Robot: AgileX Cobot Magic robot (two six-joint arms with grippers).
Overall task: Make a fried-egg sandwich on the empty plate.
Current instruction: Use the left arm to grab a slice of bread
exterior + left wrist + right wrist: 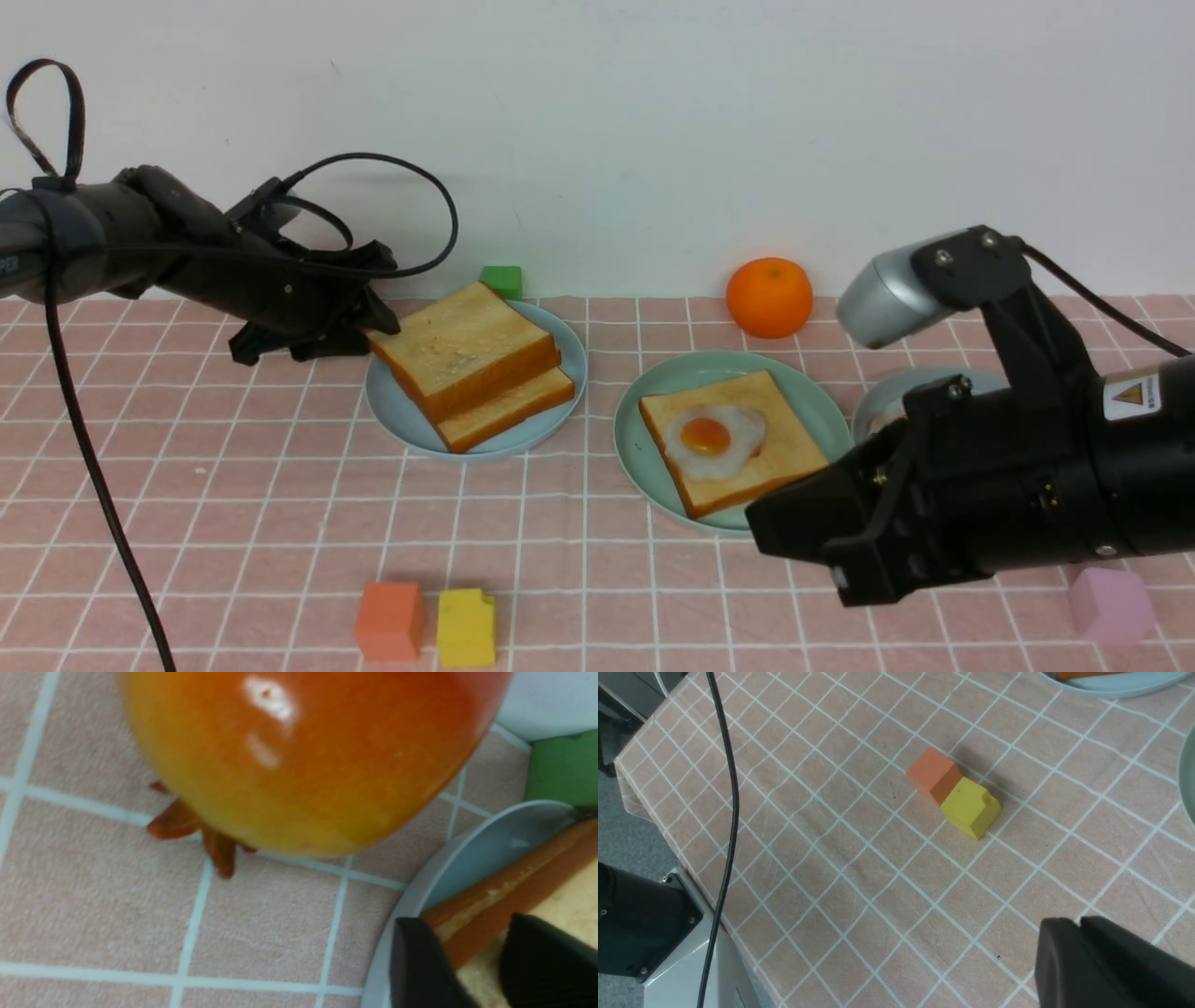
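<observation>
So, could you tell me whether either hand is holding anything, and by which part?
The left hand is closing on the top toast slice at its left corner crust; the right hand holds nothing.

Cloth (597,569) lay bare in front of mint plate (644,457) and blue plate (401,420). Nearer, orange block (389,621) and yellow block (465,627) stood close together; tangerine (769,297) behind mint plate.

Pink white-gridded cloth (280,523), mint plate (639,448), orange fruit (769,297) (glossy), yellow block (465,627)

Left end effector (381,324) outstretched, right end effector (758,528) closed
</observation>
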